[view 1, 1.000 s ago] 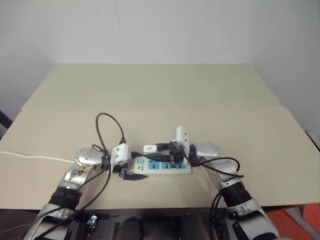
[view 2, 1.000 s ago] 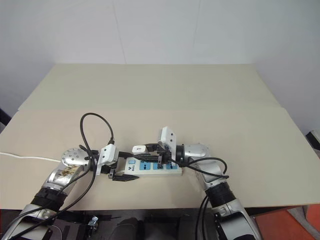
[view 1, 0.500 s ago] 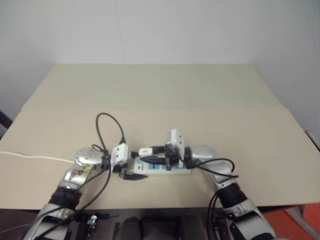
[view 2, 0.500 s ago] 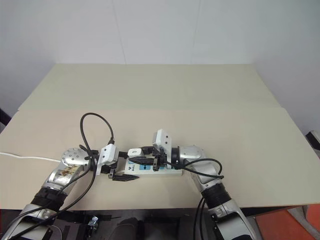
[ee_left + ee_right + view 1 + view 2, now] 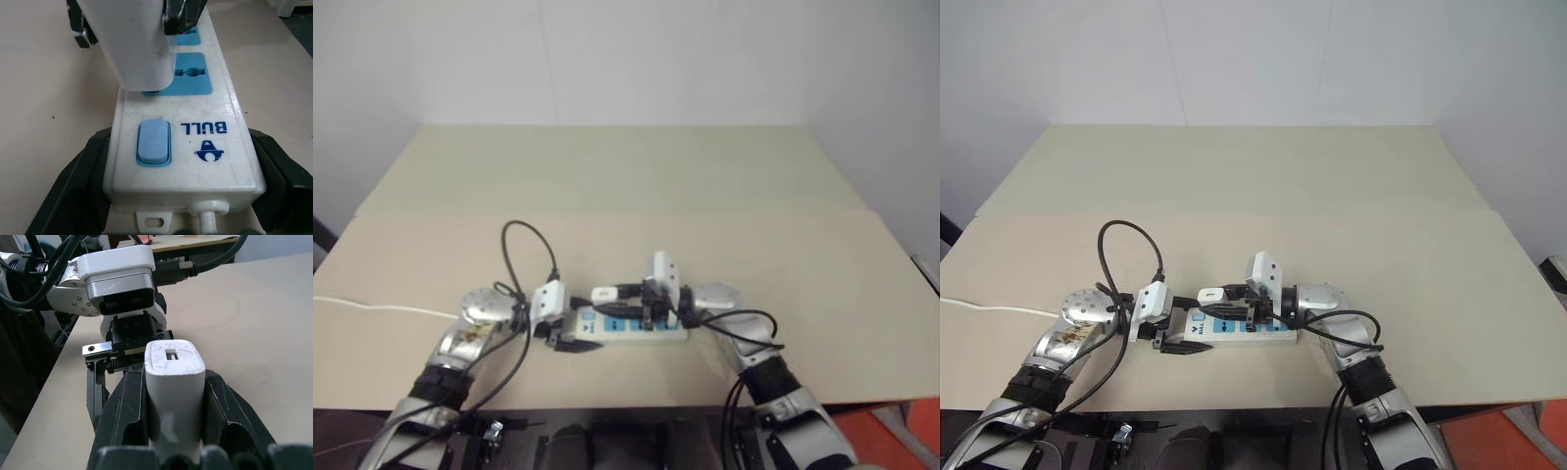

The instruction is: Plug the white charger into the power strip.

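- Head cam, left eye: the right gripper (image 5: 619, 293) is clamped shut on the white charger (image 5: 604, 293), holding it over the power strip (image 5: 631, 326). The strip sits on the table (image 5: 636, 186) just below that claw, with its long axis running left-right, same line the claw points along.
- Head cam, right eye: same story. The left gripper (image 5: 1178, 335) stands spread wide around the switch end of the strip, one black finger on each long side, bracing it as far as I can judge. The charger hangs just past the right claw's tips, on the side toward the left claw, so the right arm is clearly the one doing the plugging.
- Left wrist cam: straight ahead of this claw is the strip's end with the blue switch (image 5: 154, 142) and the thin white cord (image 5: 209, 221) coming out toward the camera. Its fingers (image 5: 73, 196) flank the strip's sides. Beyond the switch, the charger hovers right over the nearest blue socket (image 5: 188, 73); can't tell whether the prongs have entered.
- Right wrist cam: charger is pinched between the two black fingers (image 5: 124, 426), sticking out forward. The left claw's white housing (image 5: 117, 281) faces it dead ahead. My guess: the move left is mostly downward into the socket.
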`<move>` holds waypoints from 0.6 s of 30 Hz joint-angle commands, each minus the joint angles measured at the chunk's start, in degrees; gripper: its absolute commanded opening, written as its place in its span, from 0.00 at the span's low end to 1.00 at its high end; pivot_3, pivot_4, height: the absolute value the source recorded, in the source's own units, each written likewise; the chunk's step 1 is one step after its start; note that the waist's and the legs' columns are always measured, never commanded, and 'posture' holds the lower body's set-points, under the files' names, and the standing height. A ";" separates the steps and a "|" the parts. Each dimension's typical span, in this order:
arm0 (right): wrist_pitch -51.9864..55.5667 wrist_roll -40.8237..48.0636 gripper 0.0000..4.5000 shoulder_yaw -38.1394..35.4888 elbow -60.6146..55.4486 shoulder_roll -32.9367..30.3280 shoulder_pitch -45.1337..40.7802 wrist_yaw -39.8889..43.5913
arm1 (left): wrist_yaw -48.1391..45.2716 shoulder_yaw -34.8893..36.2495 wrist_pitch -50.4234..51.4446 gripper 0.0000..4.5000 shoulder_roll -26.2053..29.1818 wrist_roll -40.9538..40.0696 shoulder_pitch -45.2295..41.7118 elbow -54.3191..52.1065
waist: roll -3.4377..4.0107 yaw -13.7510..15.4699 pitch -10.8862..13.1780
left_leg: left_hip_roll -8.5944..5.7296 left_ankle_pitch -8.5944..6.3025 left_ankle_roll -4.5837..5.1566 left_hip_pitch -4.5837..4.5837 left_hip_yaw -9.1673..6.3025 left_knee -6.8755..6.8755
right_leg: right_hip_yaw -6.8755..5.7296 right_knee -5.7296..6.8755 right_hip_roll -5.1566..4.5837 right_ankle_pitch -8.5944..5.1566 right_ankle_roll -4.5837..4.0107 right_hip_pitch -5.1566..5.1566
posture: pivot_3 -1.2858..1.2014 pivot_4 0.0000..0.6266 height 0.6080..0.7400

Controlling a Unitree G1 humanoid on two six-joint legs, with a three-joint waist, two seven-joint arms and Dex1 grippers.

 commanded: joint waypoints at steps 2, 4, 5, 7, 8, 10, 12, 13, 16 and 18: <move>-0.98 -0.22 0.25 -0.87 -0.85 -1.24 0.69 0.15 | -0.07 -0.13 -0.02 0.74 0.92 1.13 -0.64 0.96 | 0.00 0.01 0.00 | 0.00 0.00 0.00 -0.01 0.00 0.00 | 0.00 -0.01 0.00 0.00 0.00 0.00 | 0.52 0.24 1.00; -1.42 -0.63 0.25 -0.69 -0.47 -1.64 0.99 0.21 | -0.05 -0.15 -0.10 0.74 0.94 1.11 -0.65 1.06 | 0.00 0.02 0.00 | 0.00 0.00 0.00 -0.02 0.00 0.00 | 0.00 -0.02 0.00 0.00 0.00 0.00 | 0.52 0.24 1.00; -1.84 -0.99 0.25 -0.54 -0.26 -1.99 1.20 0.33 | -0.06 -0.15 -0.11 0.74 0.98 1.09 -0.61 1.06 | 0.00 0.02 0.00 | 0.00 0.00 0.00 -0.01 0.00 0.00 | 0.00 -0.02 0.00 0.00 0.00 0.00 | 0.52 0.24 1.00; -2.35 -1.42 0.25 -0.12 -0.15 -2.85 1.93 0.91 | -0.04 -0.11 -0.15 0.74 1.11 1.05 -0.49 1.04 | 0.00 0.02 0.00 | 0.00 0.00 0.00 -0.02 0.00 0.00 | 0.00 -0.01 0.00 0.00 0.00 0.00 | 0.52 0.24 1.00; -2.51 -1.50 0.25 0.08 -0.24 -3.18 2.33 1.15 | -0.04 -0.10 -0.15 0.74 1.18 1.03 -0.45 1.02 | 0.00 0.02 0.00 | 0.00 0.00 0.00 -0.02 0.00 0.00 | 0.00 -0.02 0.00 0.00 0.00 0.00 | 0.52 0.24 1.00; -2.98 -1.78 0.25 0.61 -0.53 -3.50 2.97 1.28 | -0.03 -0.10 -0.19 0.74 1.29 1.04 -0.45 1.08 | 0.00 0.08 0.00 | 0.00 0.00 0.00 -0.03 0.00 0.00 | -0.01 -0.04 -0.01 0.00 0.00 0.00 | 0.52 0.24 1.00; -2.84 -1.72 0.25 0.96 -0.81 -3.55 3.22 1.17 | 0.02 -0.11 -0.22 0.74 1.30 1.05 -0.50 1.16 | 0.00 0.09 0.00 | -0.01 0.00 0.00 -0.05 0.00 0.00 | -0.01 -0.06 -0.01 0.00 0.00 0.00 | 0.52 0.24 1.00; -2.69 -1.69 0.25 0.95 -0.87 -3.57 3.30 0.98 | 0.02 -0.11 -0.25 0.74 1.29 1.04 -0.51 1.18 | 0.00 0.09 0.00 | -0.01 0.00 0.00 -0.05 0.01 0.00 | -0.01 -0.06 -0.02 0.00 0.01 0.00 | 0.52 0.24 1.00; -3.04 -2.06 0.25 0.68 -0.42 -4.15 3.69 0.71 | 0.01 -0.09 -0.27 0.74 1.29 1.02 -0.58 1.22 | 0.00 0.11 0.00 | -0.01 0.00 0.00 -0.05 0.01 0.00 | -0.01 -0.06 -0.02 0.00 0.01 0.00 | 0.52 0.24 1.00; -3.88 -2.94 0.25 0.60 0.79 -5.44 4.24 0.92 | 0.05 -0.05 -0.25 0.74 1.34 1.02 -0.53 1.16 | 0.00 0.14 0.00 | -0.01 0.00 0.00 -0.05 0.01 0.00 | -0.01 -0.06 -0.02 0.00 0.01 0.00 | 0.52 0.24 1.00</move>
